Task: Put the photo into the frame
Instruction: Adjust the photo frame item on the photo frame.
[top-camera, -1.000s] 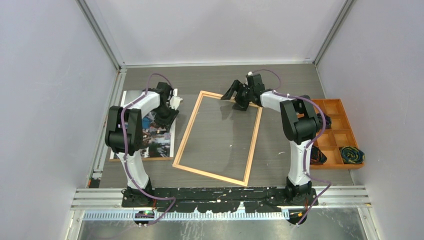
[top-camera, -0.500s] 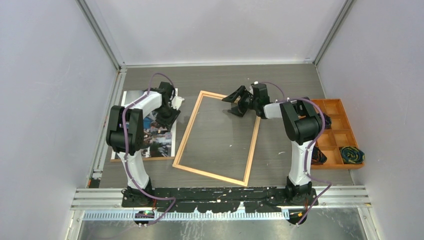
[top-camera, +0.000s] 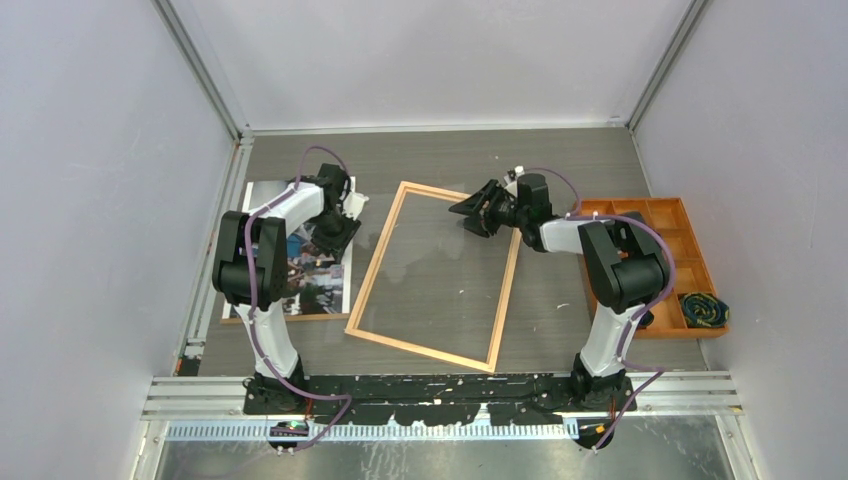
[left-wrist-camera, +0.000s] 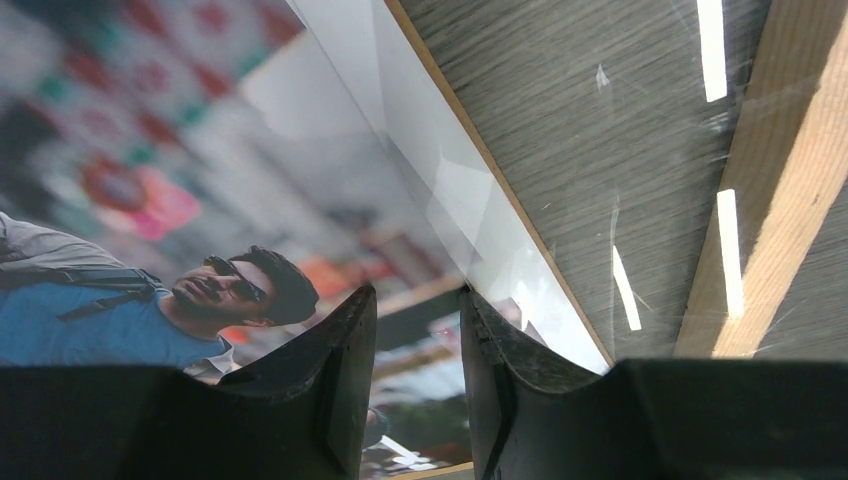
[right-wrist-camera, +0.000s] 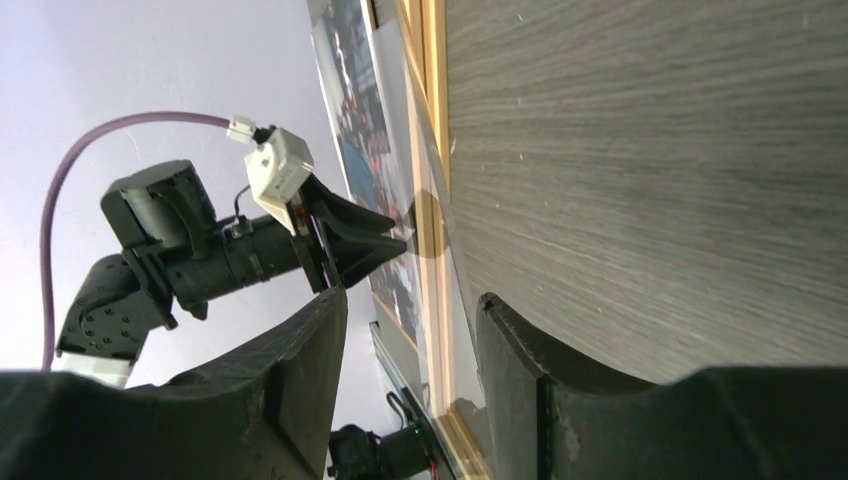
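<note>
a: where's the photo (top-camera: 318, 272)?
b: flat on the grey wood-grain table (top-camera: 560, 160), picture side up, over on the left. it isn't in the frame (left-wrist-camera: 780, 200). the frame lies just beside it to the right, skewed a little against the table's edges, with only table showing through its clear centre.
a: do the two touch?
b: no. the left wrist view shows a strip of bare table between the photo's white margin and the frame's nearest rail.
a: and the left gripper (left-wrist-camera: 417, 300)?
b: down at the photo's right edge, in the far half of that edge. its two fingers stand close together with a narrow gap, tips over the white margin. i can't tell whether they pinch the print or only rest on it.
a: the right gripper (right-wrist-camera: 410, 298)?
b: low over the frame's far right corner, pointing left toward the other arm. its fingers are spread apart with the edge of a clear sheet between them.
a: anything else on the table?
b: an orange compartment tray (top-camera: 690, 262) at the right edge, apart from the frame, with a coil of coloured cable (top-camera: 703, 308) in its near right compartment.
</note>
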